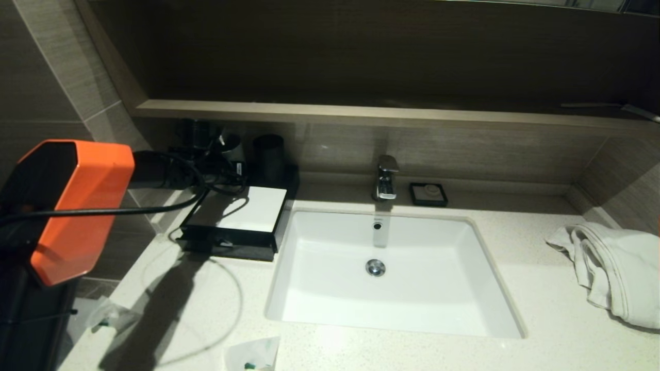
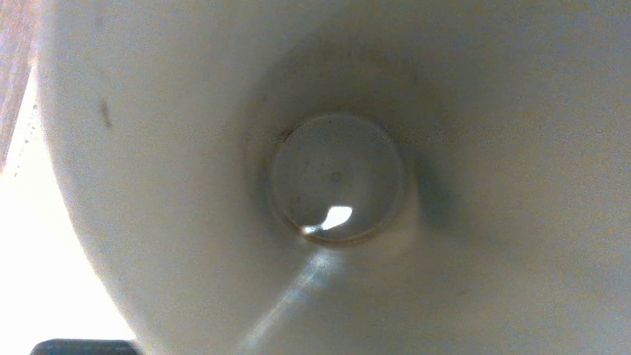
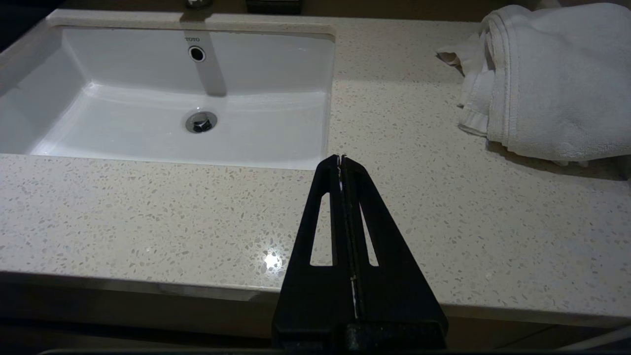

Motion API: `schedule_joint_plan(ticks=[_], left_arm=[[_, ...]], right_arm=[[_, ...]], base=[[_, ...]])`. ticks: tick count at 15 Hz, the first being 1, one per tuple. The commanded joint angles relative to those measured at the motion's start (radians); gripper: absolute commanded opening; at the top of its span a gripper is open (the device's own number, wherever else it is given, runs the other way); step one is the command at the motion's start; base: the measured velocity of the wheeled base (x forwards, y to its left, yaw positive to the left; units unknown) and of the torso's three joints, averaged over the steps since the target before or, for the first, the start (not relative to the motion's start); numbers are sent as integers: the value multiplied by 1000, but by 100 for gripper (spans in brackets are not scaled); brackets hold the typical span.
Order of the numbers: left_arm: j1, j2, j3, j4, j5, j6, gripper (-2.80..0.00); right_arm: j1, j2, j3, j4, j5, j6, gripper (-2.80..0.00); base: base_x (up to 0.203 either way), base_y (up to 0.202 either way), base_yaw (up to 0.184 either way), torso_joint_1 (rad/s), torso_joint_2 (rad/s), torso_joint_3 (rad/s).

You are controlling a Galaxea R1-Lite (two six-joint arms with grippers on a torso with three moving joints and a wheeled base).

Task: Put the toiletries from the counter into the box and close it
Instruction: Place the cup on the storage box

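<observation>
Two translucent-white sachets with green items lie on the speckled counter [image 1: 515,309] near its front left: one [image 1: 252,354] at the front edge, one [image 1: 111,315] further left. The black box [image 1: 227,242] with the white top panel [image 1: 245,208] stands left of the sink, its drawer front facing me. My left gripper [image 1: 221,165] reaches behind the box among dark cups. The left wrist view is filled by a pale curved surface [image 2: 148,172] with a round bottom [image 2: 337,177], like a cup's inside. My right gripper [image 3: 341,159] is shut and empty over the counter's front right [image 3: 443,207].
The white sink [image 1: 309,309] is set in the middle of the counter, with the faucet [image 1: 386,178] and a small black soap dish [image 1: 428,194] behind it. A white towel [image 1: 613,268] lies at the right. A dark cup [image 1: 268,154] stands behind the box, under the wooden shelf [image 1: 361,113].
</observation>
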Motion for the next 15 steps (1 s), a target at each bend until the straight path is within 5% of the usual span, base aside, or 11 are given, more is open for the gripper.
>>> schedule_joint_plan(ticks=[1,15], left_arm=[[1,1,0,-2,-1,1,-280],[2,29,-3,-37,-5,1,-280]], right_arm=[[0,0,0,0,0,0,-280],[0,0,0,0,0,0,-280]], base=[[0,0,0,0,0,0],[0,0,0,0,0,0]])
